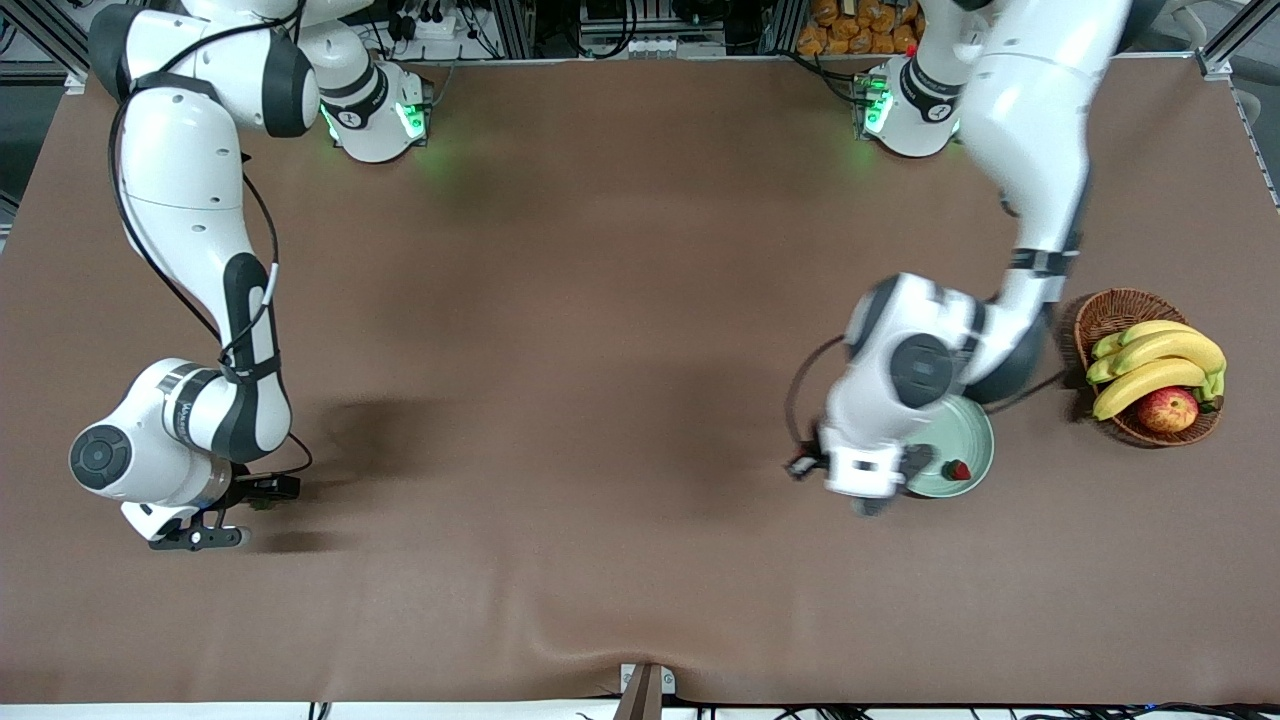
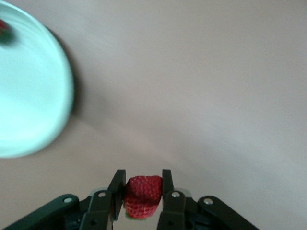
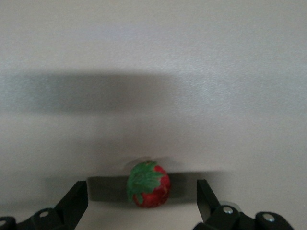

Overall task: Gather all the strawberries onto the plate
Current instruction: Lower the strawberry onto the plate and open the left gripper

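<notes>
Left claw (image 2: 143, 191) is pinched tight on a strawberry (image 2: 142, 196) and hangs by the edge of the mint-green plate (image 1: 978, 455), probably so it can drop the berry next to the strawberry (image 1: 959, 470) already lying in there; right claw (image 3: 143, 201) sits low at its own end of the brown surface (image 1: 600, 350), spread wide around the last strawberry (image 3: 148, 184), which rests on the cloth between its fingers untouched, looks lined up for a squeeze; wicker basket (image 1: 1110, 315) with bananas and an apple sits beside the plate, not involved.

L jaws clamped, R jaws apart
</notes>
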You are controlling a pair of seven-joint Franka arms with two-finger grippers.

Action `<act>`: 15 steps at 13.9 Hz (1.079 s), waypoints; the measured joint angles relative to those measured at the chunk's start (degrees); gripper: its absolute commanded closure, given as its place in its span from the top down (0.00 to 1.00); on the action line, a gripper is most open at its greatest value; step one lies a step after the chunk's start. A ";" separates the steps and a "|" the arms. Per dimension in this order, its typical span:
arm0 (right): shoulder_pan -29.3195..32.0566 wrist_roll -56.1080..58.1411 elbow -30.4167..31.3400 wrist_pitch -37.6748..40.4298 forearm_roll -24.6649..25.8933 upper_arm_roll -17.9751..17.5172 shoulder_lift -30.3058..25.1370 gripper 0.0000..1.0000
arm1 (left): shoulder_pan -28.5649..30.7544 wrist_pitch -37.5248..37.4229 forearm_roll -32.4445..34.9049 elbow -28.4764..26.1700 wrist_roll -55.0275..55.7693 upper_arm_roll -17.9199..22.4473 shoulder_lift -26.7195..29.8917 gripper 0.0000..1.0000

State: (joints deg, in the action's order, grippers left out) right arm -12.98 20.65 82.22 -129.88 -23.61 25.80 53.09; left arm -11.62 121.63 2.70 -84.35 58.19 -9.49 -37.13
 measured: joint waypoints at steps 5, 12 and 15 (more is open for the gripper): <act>2.93 0.26 -0.01 -1.34 -0.20 -2.12 0.00 1.00 | 12.44 -0.47 -0.02 -7.49 -13.62 -0.28 0.01 0.80; 2.91 0.28 -0.31 -1.24 -0.34 -2.71 -0.55 0.00 | 13.01 -0.29 1.14 -7.48 -14.66 -0.79 -0.15 1.00; 2.91 1.07 -0.46 1.01 -0.34 -2.67 -1.11 0.00 | 12.88 -0.82 1.15 -7.09 -14.65 -1.35 1.54 1.00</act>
State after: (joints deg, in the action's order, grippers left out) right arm -10.07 21.72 81.75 -128.87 -23.95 23.12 51.97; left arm 1.25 120.81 3.85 -91.44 43.54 -10.84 -35.58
